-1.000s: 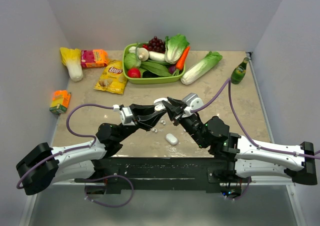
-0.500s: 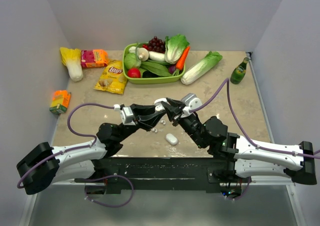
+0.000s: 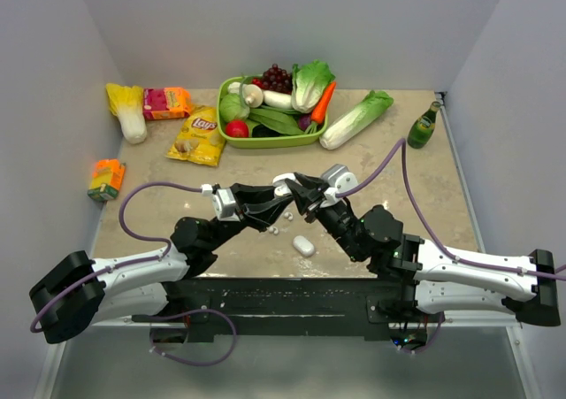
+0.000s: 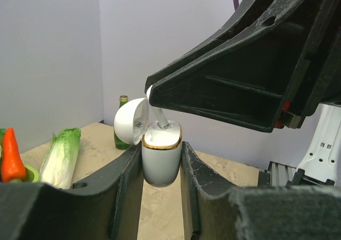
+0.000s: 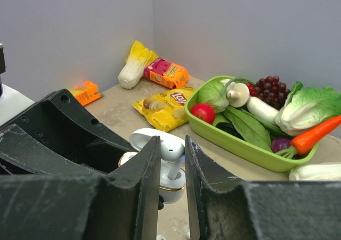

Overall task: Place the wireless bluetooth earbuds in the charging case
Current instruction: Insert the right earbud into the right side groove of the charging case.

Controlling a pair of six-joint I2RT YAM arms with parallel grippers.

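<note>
Step in hand: insertion. The left gripper is clamped on the charging case, which stands upright with its lid hinged open toward 10 o'clock. The right gripper pinches one earbud by the head. The stem points to 6 o'clock with its tip at the case mouth; seating depth can't be made out.

Judgement: keep the stem in line with its well, lower it straight, and release only once the head sits flush. The glossy plastic may twist in the pinch.

Materials:
- Charging case: smooth white egg-shaped shell with a gold rim band.
- Spare case: a white pebble at 5 o'clock of the grippers.
- Earbud: glossy white, rounded head, short stem.
- Loose earbud: on the table at 7 o'clock.
</note>
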